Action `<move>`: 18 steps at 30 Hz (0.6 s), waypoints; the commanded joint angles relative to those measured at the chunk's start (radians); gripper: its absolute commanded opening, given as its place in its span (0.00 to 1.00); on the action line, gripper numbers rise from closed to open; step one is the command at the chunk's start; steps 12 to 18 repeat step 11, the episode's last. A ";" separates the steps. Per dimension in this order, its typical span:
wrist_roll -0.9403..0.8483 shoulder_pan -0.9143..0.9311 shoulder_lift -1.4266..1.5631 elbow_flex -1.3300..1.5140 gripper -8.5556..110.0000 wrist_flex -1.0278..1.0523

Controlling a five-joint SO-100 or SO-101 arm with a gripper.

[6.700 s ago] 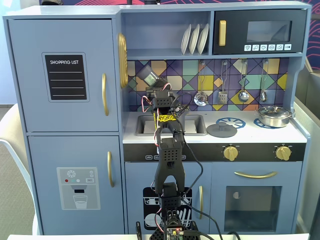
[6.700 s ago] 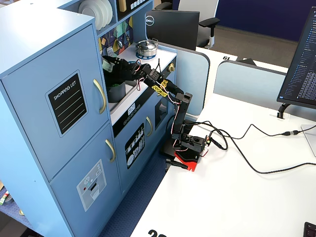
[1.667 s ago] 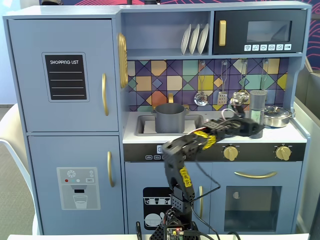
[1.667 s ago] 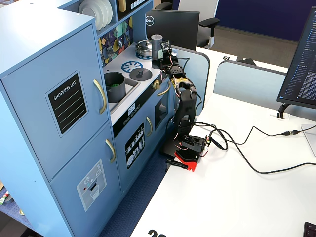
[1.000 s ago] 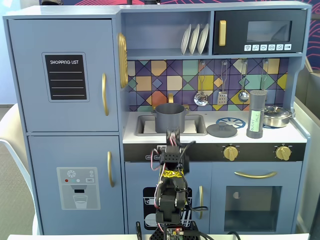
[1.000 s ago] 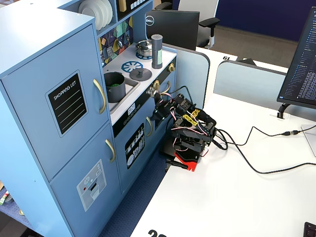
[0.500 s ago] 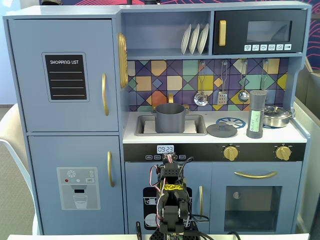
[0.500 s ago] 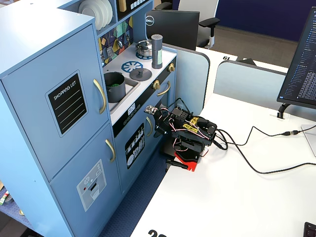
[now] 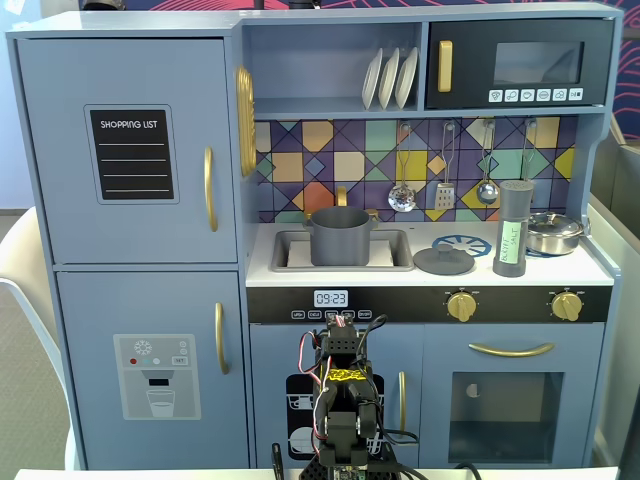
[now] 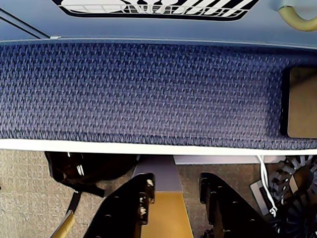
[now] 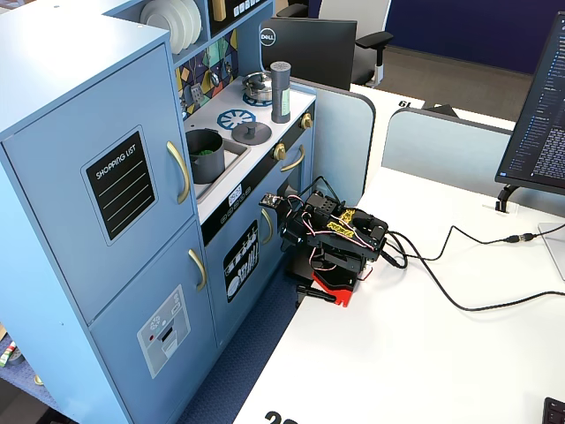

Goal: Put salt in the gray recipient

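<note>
One salt [image 9: 511, 228] shaker stands upright on the toy kitchen's counter, at about three o'clock from the one gray recipient [image 9: 340, 236], which sits in the sink [image 9: 292, 250], with one flat lid [image 9: 443, 260] between them. The arm is folded low in front of the cabinet, its gripper [image 10: 176, 198] empty, jaws a narrow gap apart.

We see even, bright indoor light in both fixed views, with soft, faint shadows. The white desk [image 11: 424, 353] is near overexposed, and the microwave window [image 9: 537, 62] carries a pale reflection. Both fixed views are sharp. In the wrist view, the carpet [image 10: 148, 89] is in focus, while the tool [image 10: 176, 196] at the bottom edge is dark and slightly soft.
</note>
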 commanded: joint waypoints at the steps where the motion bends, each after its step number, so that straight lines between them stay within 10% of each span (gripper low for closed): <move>1: -0.006 0.017 0.006 -0.005 0.11 0.005; 18: -0.006 0.017 0.006 -0.005 0.12 0.005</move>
